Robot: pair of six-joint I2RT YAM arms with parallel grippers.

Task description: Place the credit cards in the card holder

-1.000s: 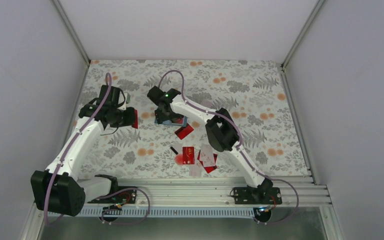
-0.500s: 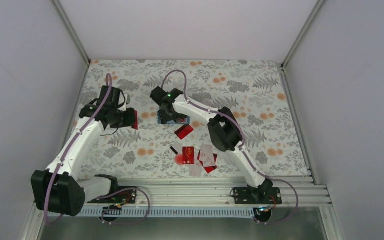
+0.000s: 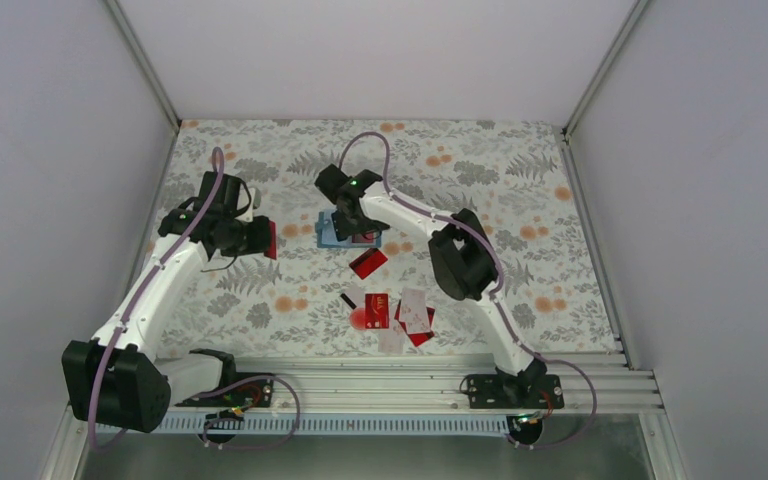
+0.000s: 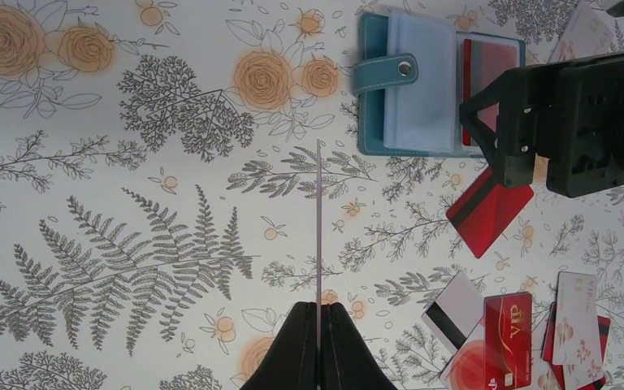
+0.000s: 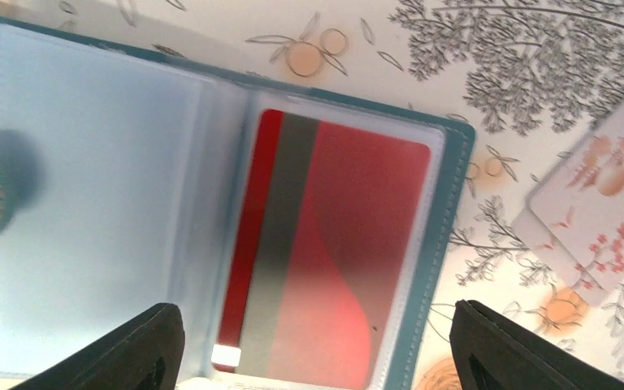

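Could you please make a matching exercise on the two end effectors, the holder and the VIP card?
1 left end effector
2 right end effector
3 holder
4 VIP card

A open over the holder
B shut on a card
C lying open, red card inside
D loose among other cards

Pairs: 1-B, 2-A, 3-C, 4-D

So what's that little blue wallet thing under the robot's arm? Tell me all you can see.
The card holder is a teal, leather-like wallet, lying open and flat on the floral table. A strap with a metal snap lies over one side. Inside are clear plastic sleeves; one holds a red card with a dark stripe. The right gripper hovers over it, open.
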